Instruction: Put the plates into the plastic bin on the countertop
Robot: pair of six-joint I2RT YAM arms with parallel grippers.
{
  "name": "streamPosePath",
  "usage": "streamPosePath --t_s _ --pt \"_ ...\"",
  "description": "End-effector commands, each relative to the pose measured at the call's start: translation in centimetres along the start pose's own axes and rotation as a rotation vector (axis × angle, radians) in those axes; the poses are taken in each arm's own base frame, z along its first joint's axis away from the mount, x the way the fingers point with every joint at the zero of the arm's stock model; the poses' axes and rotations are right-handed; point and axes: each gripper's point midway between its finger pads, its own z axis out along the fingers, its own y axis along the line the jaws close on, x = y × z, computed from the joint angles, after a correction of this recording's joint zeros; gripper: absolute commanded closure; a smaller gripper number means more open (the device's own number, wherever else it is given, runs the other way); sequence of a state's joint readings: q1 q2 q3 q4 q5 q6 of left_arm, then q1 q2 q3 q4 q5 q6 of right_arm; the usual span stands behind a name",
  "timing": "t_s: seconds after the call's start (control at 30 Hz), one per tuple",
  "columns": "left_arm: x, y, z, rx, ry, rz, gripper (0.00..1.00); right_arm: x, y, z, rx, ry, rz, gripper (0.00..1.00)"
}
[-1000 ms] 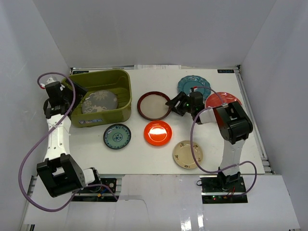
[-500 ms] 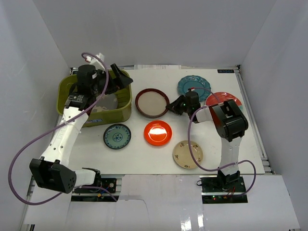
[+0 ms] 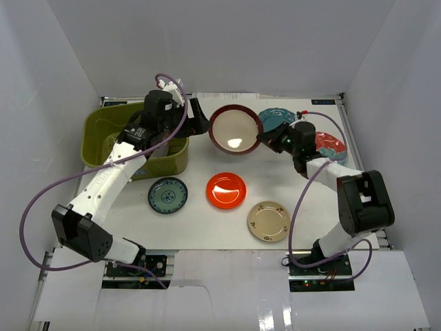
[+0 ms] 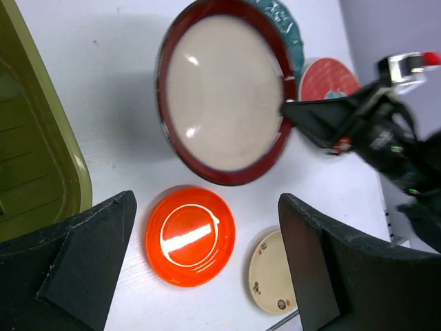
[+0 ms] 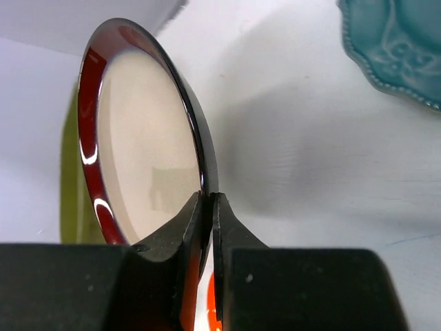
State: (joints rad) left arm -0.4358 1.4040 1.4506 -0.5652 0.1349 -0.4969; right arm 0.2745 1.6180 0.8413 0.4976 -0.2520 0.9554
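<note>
On my overhead feed the right gripper (image 3: 270, 140) is clamped on the rim of the dark-red-rimmed beige plate (image 3: 236, 129). My right wrist camera shows both fingers pinching that rim edge-on. The plate is off the countertop (image 3: 200, 224) and tilted, its face turned toward the overhead camera. It hangs at 12 o'clock from the orange-red plate (image 3: 227, 190) and at 3 o'clock from the plastic bin (image 3: 96, 134), apart from the bin.

The left gripper (image 3: 195, 118) sits just at 9 o'clock of the raised plate. Its 2 fingers are spread wide with nothing between them, as my left wrist view confirms.

5 other plates lie outside the bin:
- the orange-red one
- the small teal plate (image 3: 168, 195) at its 9 o'clock
- the cream-gold plate (image 3: 269, 221) at its 4 o'clock
- the scalloped teal plate (image 3: 275, 117), partly hidden behind the held plate
- the red plate (image 3: 332, 146) under the right arm
</note>
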Motion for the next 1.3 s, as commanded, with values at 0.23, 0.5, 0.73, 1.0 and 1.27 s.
streamPosePath --t_s 0.23,0.5,0.73,1.0,1.27 --pt "1.3 1.9 4.3 -0.142 0.035 0.042 0.09 -0.8 10.3 -7.7 -0.397 0.016 -0.112 0.92" --pt "2.9 0.2 6.3 -0.014 0.082 0.003 0.49 0.5 10.8 -9.2 -0.448 0.050 -0.094 0.92" --pt "3.2 -0.9 6.1 0.046 0.093 -0.025 1.00 1.1 10.5 -9.6 -0.447 0.066 -0.089 0.92" --pt "2.4 -2.7 4.5 0.201 0.081 -0.119 1.00 1.9 9.9 -9.6 -0.447 0.107 -0.081 0.84" --pt "2.5 -2.4 2.6 0.348 0.076 -0.220 1.00 3.2 10.0 -10.0 -0.490 0.178 -0.092 0.92"
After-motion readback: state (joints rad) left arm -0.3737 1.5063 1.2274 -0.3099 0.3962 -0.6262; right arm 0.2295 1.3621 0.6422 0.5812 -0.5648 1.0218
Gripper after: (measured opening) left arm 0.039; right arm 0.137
